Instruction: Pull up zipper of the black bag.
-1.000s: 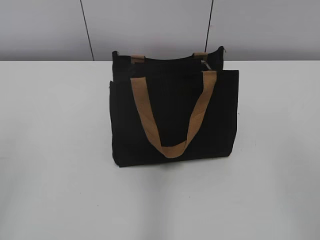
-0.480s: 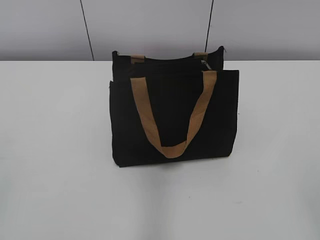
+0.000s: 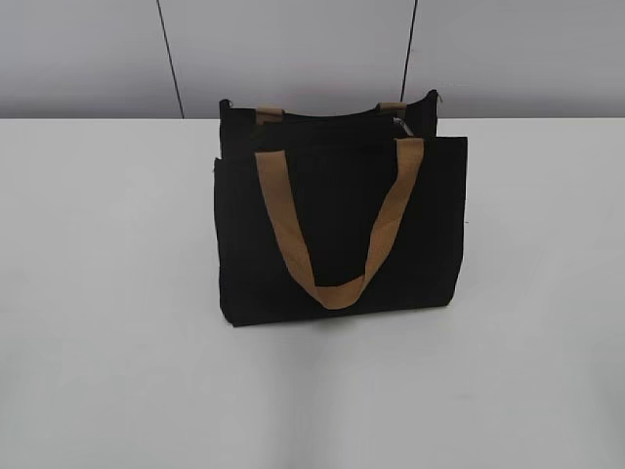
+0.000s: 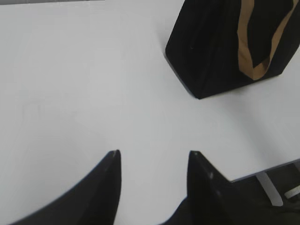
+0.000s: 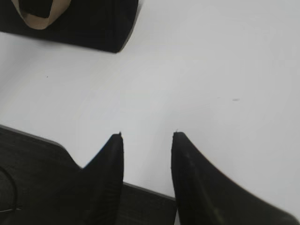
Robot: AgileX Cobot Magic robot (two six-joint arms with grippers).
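The black bag (image 3: 337, 230) stands upright near the middle of the white table, a tan handle (image 3: 337, 288) hanging down its front. The zipper runs along its top edge, with a small silver pull (image 3: 399, 123) near the right end. In the left wrist view the bag (image 4: 211, 47) is at the upper right, far from my open, empty left gripper (image 4: 153, 154). In the right wrist view only the bag's bottom corner (image 5: 93, 28) shows at the upper left, away from my open, empty right gripper (image 5: 147, 136). Neither gripper appears in the exterior view.
The white table (image 3: 117, 293) spreads around the bag. Its front edge and a dark floor (image 5: 42, 178) show below my right gripper. A grey panelled wall (image 3: 293, 49) stands behind the table.
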